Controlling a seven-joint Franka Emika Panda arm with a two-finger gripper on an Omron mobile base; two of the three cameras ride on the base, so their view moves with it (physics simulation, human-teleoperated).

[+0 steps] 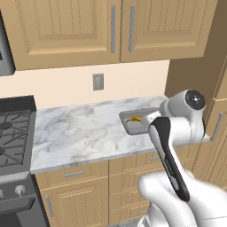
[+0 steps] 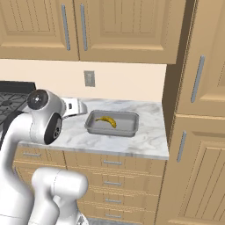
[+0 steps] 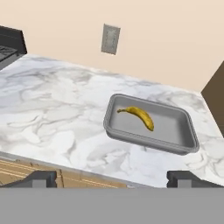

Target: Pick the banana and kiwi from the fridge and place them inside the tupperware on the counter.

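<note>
- Tupperware [image 3: 151,127] — a shallow grey tray with a raised rim, resting flat on the counter [image 3: 57,113] toward its right end, close to the tall tan panel at the far right.
- Banana [image 3: 139,116] — lies inside the tupperware on its floor, curved, toward the left half of the tray; the right half of the floor is bare.
- Gripper [image 3: 112,179] — jaws spread wide, nothing between them; the two dark finger tips [image 3: 41,178] stand well apart above the counter's near edge, short of the tray and touching neither it nor the fruit.
- Counter — white-and-grey marbled top over tan drawers [image 2: 112,163] with silver handles; the black stove [image 1: 13,128] adjoins its left end.
- Wall outlet [image 3: 110,39] — grey plate on the cream wall behind the counter, below the tan wall cupboards [image 1: 111,29].
</note>
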